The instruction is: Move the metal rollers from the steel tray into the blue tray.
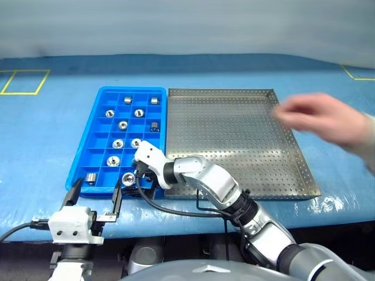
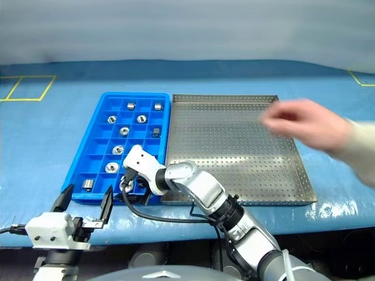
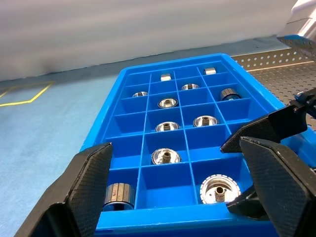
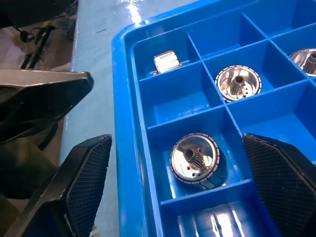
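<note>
Nearly finished, by the look: left gripper wide open and empty at lower left, just in front of the blue tray, where eleven rollers sit in separate compartments. Right gripper spread wide over the near-row roller, not holding it. Steel tray in the middle bare, a hand blurred above its upper right. Shiny grooved short cylinders with toothed bores; glossy moulded plastic grid; matte perforated sheet with low rim.

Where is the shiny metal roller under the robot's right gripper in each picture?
Left eye view: shiny silver metal roller, near row of the blue plastic compartment tray.
Right eye view: same compartment.
Left wrist view: near row.
Right wrist view: nearest roller.
Landmark: sideways roller, two compartments away.
</note>
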`<state>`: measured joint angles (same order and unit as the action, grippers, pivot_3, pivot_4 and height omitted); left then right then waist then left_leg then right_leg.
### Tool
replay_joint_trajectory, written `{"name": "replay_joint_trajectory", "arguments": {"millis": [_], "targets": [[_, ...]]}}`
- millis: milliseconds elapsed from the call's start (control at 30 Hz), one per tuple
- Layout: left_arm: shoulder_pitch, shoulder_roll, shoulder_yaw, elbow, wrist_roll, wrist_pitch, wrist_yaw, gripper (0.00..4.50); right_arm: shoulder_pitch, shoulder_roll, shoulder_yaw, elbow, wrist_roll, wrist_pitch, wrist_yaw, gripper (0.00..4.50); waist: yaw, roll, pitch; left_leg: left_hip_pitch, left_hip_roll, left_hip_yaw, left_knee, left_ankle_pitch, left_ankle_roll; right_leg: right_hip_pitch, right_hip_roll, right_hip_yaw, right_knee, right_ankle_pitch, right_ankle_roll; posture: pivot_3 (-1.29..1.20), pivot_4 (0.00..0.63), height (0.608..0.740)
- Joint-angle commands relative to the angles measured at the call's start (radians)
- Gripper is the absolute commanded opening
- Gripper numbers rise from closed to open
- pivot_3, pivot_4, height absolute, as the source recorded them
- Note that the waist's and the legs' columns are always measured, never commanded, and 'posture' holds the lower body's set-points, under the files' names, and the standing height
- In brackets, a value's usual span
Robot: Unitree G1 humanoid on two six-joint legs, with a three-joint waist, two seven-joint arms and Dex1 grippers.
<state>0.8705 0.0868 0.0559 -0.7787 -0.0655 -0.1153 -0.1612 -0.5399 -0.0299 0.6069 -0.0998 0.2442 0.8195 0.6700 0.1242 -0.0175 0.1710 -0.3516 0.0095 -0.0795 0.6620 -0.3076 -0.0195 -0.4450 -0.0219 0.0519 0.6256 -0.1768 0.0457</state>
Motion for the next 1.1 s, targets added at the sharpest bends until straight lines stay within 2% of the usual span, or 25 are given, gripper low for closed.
{"name": "replay_joint_trajectory", "arguments": {"millis": [33, 1100], "targets": [[-0.014, 0.012, 0.011, 0.001, -0.016, 0.000, -0.008, 4.50, -0.003, 0.000, -0.011, -0.054, 0.022, -0.007, 0.023, 4.48, -0.002, 0.000, 0.000, 0.000, 0.000, 0.000, 0.000, 0.000, 0.000, 0.000, 0.000, 0.000, 0.000, 0.000, 0.000, 0.38, 0.150, 0.740], [-0.047, 0.033, 0.016, 0.038, -0.031, -0.015, -0.038, 4.50, 0.003, -0.001, -0.006, -0.046, 0.015, -0.011, 0.009, 4.48, -0.024, 0.000, 0.000, 0.000, 0.000, -0.001, 0.000, 0.000, 0.000, 0.000, 0.000, -0.001, 0.001, 0.000, -0.001, 0.36, 0.150, 0.740]]}}
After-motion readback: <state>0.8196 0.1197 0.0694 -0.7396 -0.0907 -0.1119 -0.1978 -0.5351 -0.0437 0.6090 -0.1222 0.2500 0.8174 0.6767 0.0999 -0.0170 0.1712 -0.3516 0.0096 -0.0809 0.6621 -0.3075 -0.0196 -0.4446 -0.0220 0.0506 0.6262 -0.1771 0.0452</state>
